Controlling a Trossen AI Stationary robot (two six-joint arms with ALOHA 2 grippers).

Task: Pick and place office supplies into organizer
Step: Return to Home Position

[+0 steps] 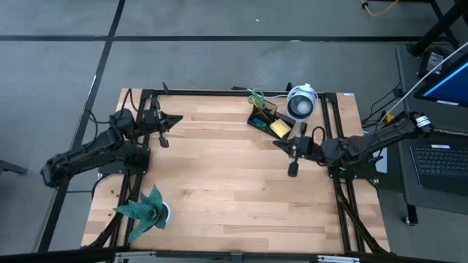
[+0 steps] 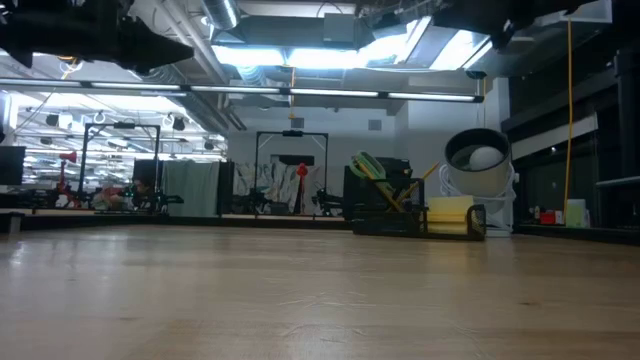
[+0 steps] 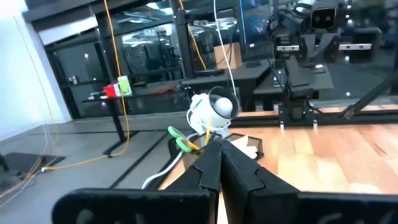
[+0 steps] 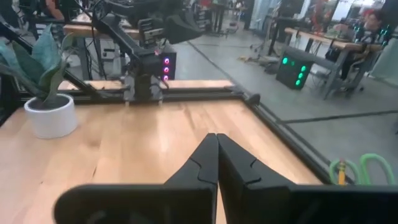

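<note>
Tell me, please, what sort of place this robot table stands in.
Most likely a robotics lab or workshop: exposed ceiling ducts with strip lights overhead, a yellow cable hanging down, and a laptop beside the wooden table.

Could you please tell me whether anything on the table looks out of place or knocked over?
Nothing stands out. The organizer sits upright, holding the scissors and the sticky pad. The plant stands upright. The left claw and right claw are both shut and empty.
</note>
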